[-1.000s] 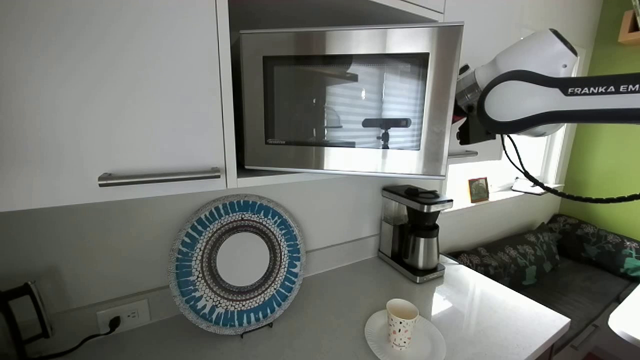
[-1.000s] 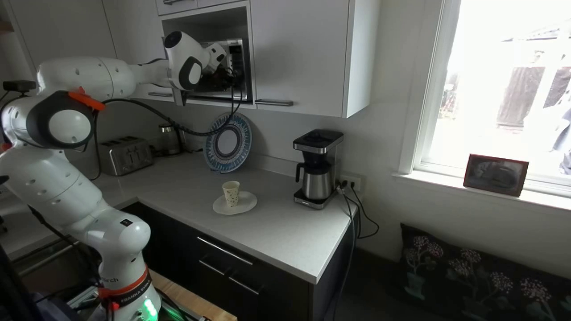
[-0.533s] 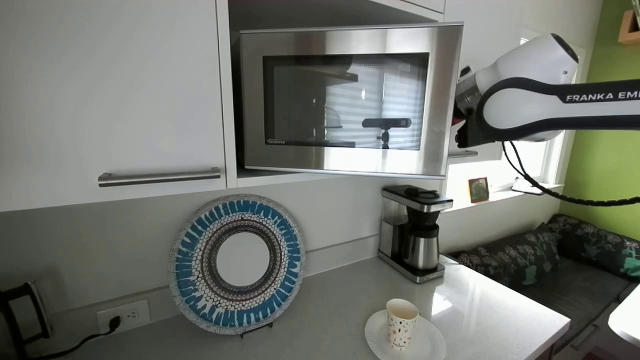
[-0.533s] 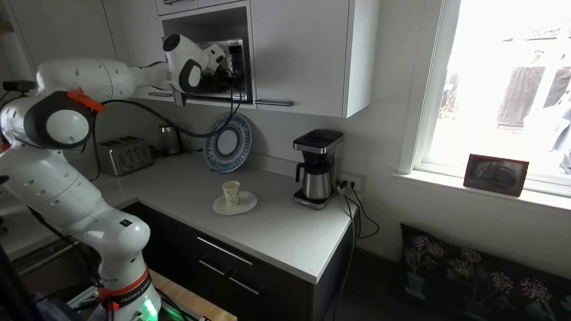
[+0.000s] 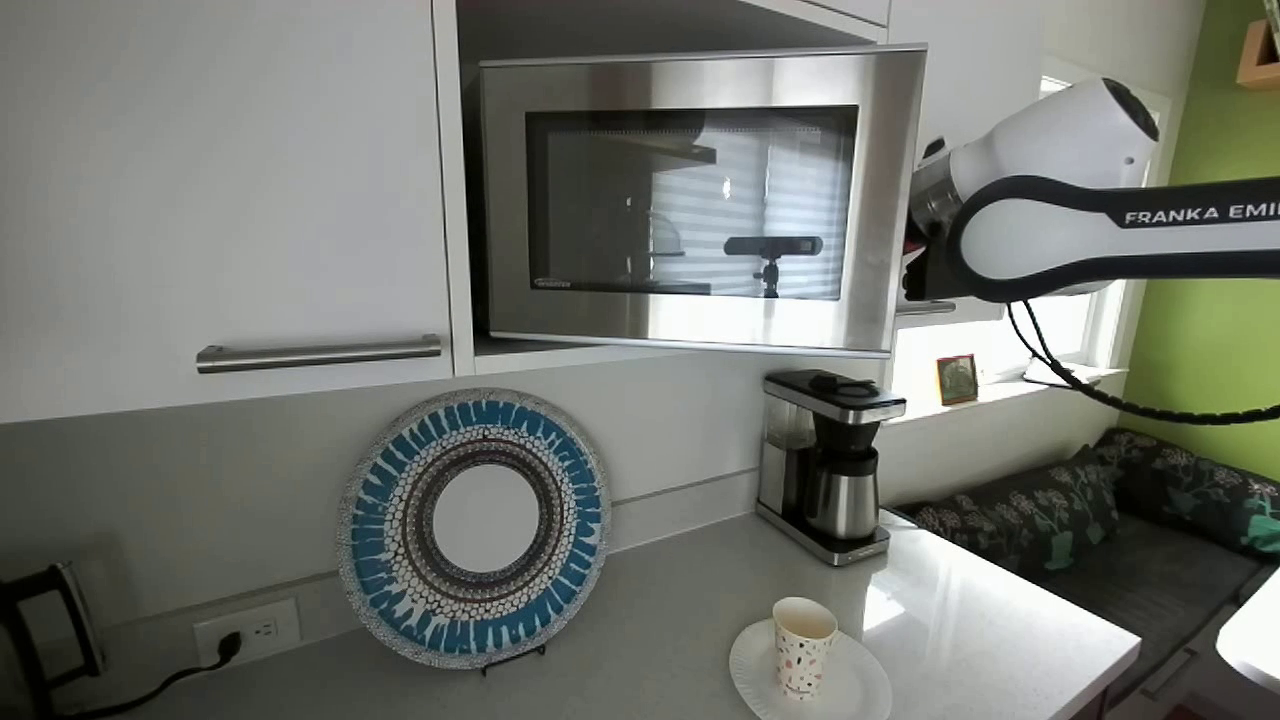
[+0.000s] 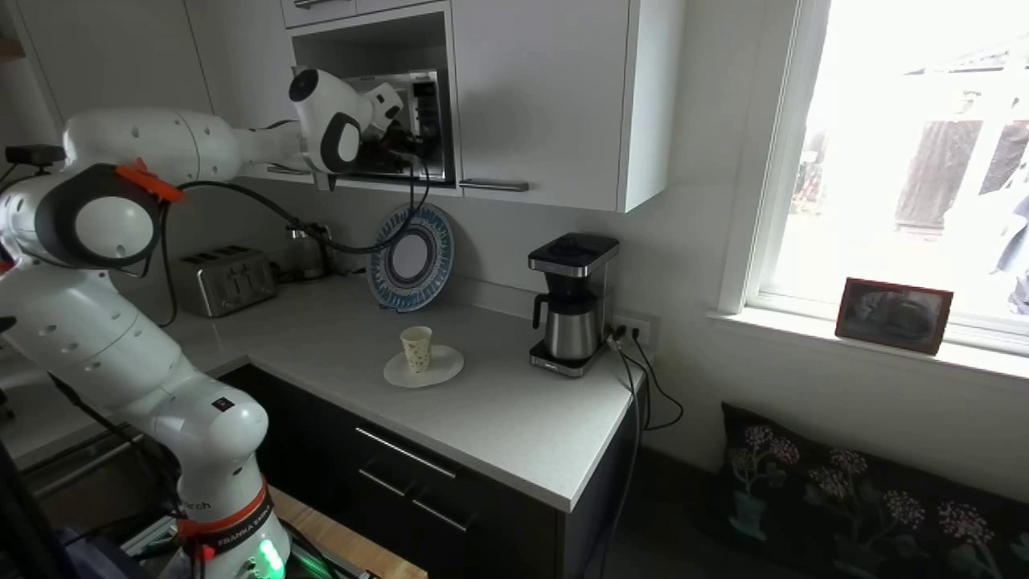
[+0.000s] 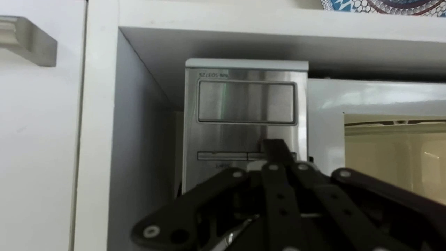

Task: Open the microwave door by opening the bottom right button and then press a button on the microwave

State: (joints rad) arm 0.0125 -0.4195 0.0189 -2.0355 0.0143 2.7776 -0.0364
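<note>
Your task unit, the microwave (image 7: 322,115), sits in the cabinet (image 7: 101,157); in an exterior view, its door (image 5: 690,205) stands swung outward and conceals your jaws. Read the wrist view as inverted: the panel (image 7: 223,137) appears upside down, with the large rectangular button (image 7: 246,102), at its lower end, shown toward the top. There, your jaws are narrow, one against the other, and stand in front of the panel; you cannot tell whether they touch it. Below, on the table (image 5: 660,630), you find a coffee maker (image 5: 835,465), a round patterned platter (image 5: 487,520) propped on edge, and a cup (image 5: 803,650) standing on a white plate (image 5: 855,685).
</note>
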